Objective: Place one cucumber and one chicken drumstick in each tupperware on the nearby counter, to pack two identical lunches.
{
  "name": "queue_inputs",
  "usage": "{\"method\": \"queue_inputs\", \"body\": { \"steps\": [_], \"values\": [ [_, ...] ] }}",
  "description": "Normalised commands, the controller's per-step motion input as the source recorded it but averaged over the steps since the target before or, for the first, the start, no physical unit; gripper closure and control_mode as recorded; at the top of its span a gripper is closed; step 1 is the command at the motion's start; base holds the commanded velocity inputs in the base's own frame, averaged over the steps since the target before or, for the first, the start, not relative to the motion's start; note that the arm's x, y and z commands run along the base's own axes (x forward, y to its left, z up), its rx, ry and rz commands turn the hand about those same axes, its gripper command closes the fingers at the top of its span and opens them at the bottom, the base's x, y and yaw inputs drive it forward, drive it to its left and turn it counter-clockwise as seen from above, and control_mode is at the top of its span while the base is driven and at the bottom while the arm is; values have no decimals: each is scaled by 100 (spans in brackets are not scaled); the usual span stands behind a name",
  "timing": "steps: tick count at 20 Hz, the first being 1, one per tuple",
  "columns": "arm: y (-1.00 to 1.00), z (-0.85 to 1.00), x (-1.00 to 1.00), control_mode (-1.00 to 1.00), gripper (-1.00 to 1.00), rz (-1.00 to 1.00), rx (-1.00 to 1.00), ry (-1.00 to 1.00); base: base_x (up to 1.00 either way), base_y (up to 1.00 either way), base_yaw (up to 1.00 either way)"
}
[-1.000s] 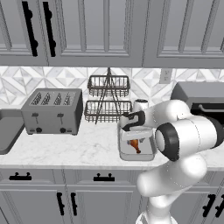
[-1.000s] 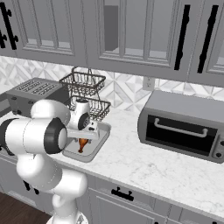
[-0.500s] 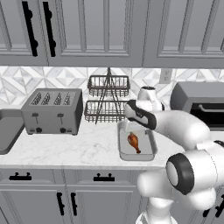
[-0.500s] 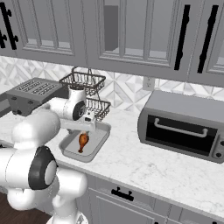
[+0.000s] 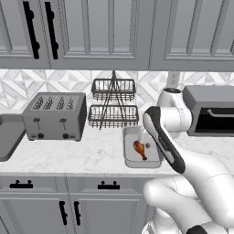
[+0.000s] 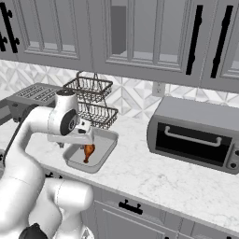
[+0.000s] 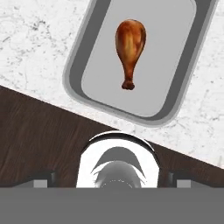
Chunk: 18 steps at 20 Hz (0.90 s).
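A glossy orange-brown chicken drumstick (image 7: 130,46) lies alone in a shallow grey tupperware (image 7: 74,65), plump end away from me. The same drumstick (image 5: 140,149) and tupperware (image 5: 129,161) sit on the white counter (image 5: 91,155) in front of the wire rack. From the right they show as the drumstick (image 6: 88,151) in the tupperware (image 6: 105,154). My gripper (image 7: 112,180) hovers above the tray's near end, over the counter's front edge. It is open, with nothing between its fingertips (image 7: 41,179). A second grey tupperware (image 5: 7,141) lies at the counter's far left. The cucumber is out of view.
A four-slot toaster (image 5: 55,116) stands left of the two-tier wire rack (image 5: 113,103). A toaster oven (image 6: 196,135) takes up the counter's right side. Bare marble lies between it and the tupperware. My own forearm (image 5: 162,141) crosses just right of the tray.
The jaws have opened wide and the drumstick now lies free in the tupperware. The hand has lifted off it and drawn back toward the counter's front edge.
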Motion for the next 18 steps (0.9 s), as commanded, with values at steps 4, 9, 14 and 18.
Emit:
{"method": "queue_inputs", "body": {
  "steps": [4,9,14,18],
  "values": [
    [0,5,-76,-100,-100,0,0,-13,0,0,0],
    [0,0,0,-100,-100,0,0,0,0,0,0],
    [0,0,0,100,-100,0,0,0,-4,0,0],
    [0,0,0,100,-100,0,0,0,-86,0,5]
  ]
}}
